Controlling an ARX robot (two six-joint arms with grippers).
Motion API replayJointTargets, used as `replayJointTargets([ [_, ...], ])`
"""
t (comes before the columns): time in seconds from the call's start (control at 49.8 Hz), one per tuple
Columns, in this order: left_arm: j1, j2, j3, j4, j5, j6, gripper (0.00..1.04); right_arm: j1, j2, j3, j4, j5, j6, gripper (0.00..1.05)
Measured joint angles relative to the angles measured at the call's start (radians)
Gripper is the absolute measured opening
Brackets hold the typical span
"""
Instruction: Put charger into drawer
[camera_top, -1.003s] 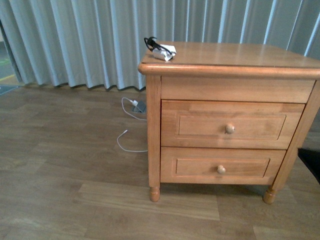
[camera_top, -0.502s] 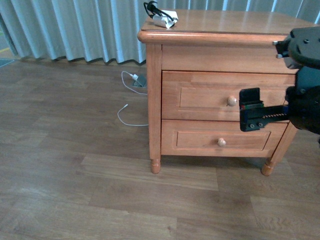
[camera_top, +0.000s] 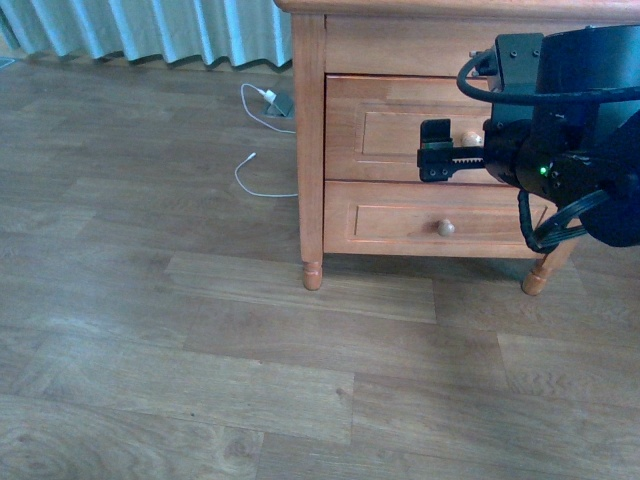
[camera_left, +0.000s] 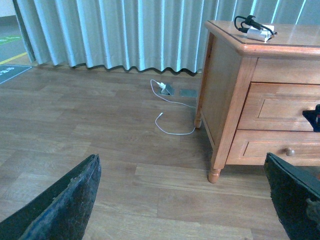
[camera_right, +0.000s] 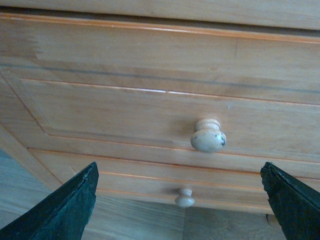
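The right tool (camera_right: 179, 166) is open, facing the closed drawer (camera_right: 125, 115) at its knob (camera_right: 208, 136). The left tool (camera_left: 181, 157) is open. The charger (camera_left: 255, 30) lies on the desk (camera_left: 220, 85).

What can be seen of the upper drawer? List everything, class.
The upper drawer is honey-coloured wood with a recessed panel front and one round, pale wooden knob, slightly scuffed. It is shut, flush in the cabinet, above the lower drawer. Its inside is hidden. The right tool hangs open in front of the knob, and nothing seems to touch the drawer.
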Motion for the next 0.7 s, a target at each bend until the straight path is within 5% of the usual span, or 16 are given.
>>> replayJointTargets([
  [0.702,0.000,0.000,0.000,0.000,0.000,0.000,0.99,-0.042,0.186,0.247,-0.027,0.035,0.007,0.97],
])
